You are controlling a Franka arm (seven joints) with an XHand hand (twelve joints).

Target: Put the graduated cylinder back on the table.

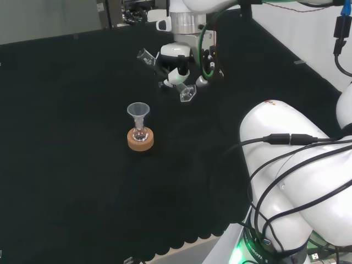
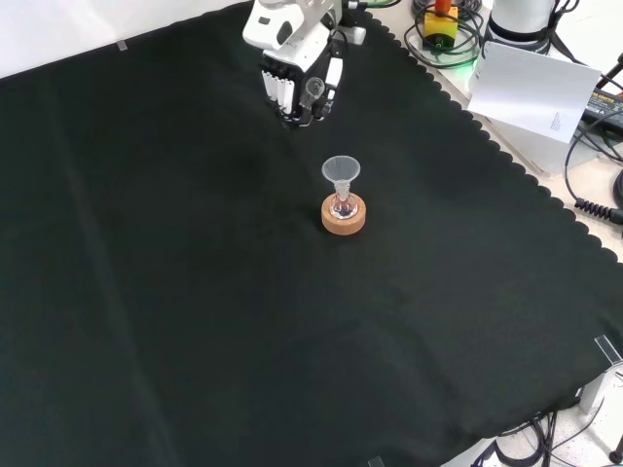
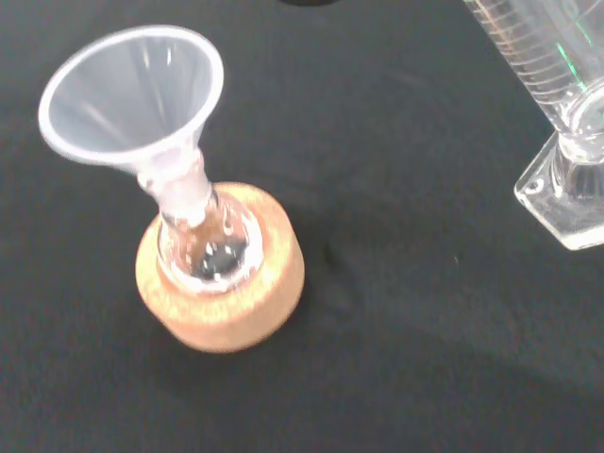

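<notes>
Now, head view: funnel in a small flask on its cork ring at left; right of it, the hand holds the graduated cylinder tilted above the cloth, fingers curled round it.

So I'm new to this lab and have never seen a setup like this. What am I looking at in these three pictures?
It's one white robot arm with a fingered hand working over a bench under black cloth. One camera looks over the arm from behind, one looks down from in front, and one sits at the wrist. The hand holds a clear graduated cylinder, tilted, above the cloth. On the cloth stands a small flask in a cork ring, with a funnel in its neck.
</notes>
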